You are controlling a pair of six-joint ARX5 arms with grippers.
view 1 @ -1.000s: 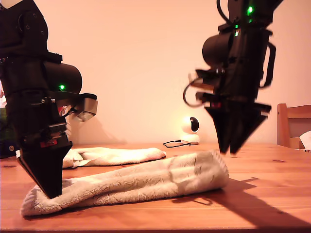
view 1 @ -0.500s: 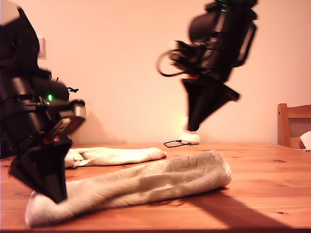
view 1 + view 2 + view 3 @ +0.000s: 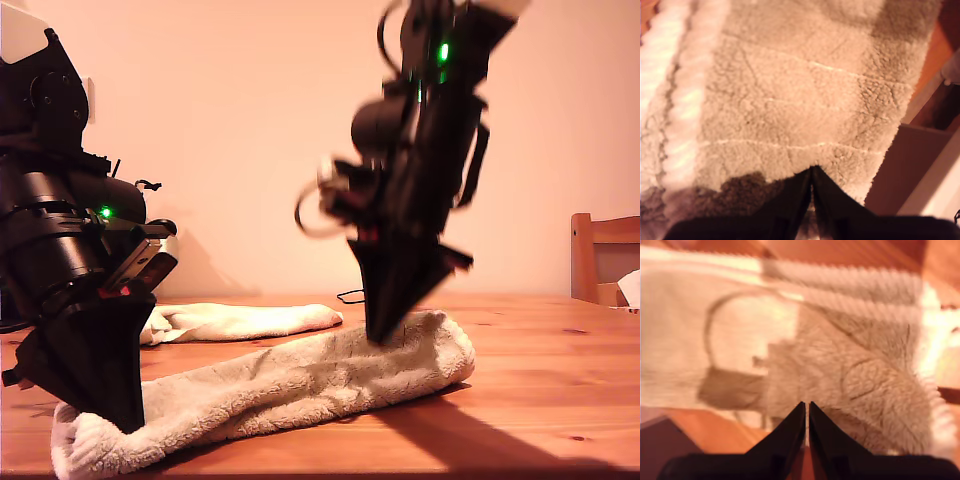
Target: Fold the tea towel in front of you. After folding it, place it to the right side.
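While my first gripper (image 3: 125, 425) stands at the exterior view's left, its jaws are pressed together w/ the tips sunk in the near-left end of the tea towel (image 3: 300, 385), pinching the pile. That end is bunched up around the tips. In the first wrist view the gripper (image 3: 812, 172) meets fluffy cloth (image 3: 790, 100) that fills almost the whole pic, w/ a paler ribbed hem along one side.

The towel lies as a long roll-like fold on the wooden table (image 3: 540, 380), running from near-left to mid-right in the exterior view.

My second gripper (image 3: 380, 335) comes down tilted at the towel's right end, tip touching the top of the cloth; it's blurred. The second wrist view shows the gripper (image 3: 806, 405) w/ jaws closed, only a hairline slit between them and nothing held. It sits over the towel (image 3: 865, 375) near a long edge, w/ a dark shadow on the pile.

A second towel (image 3: 240, 320) lies farther back, left of centre and apart from the first. A wooden chair (image 3: 600, 255) shows at the far right. Green lights glow on both arms (image 3: 105, 212) (image 3: 443, 50).
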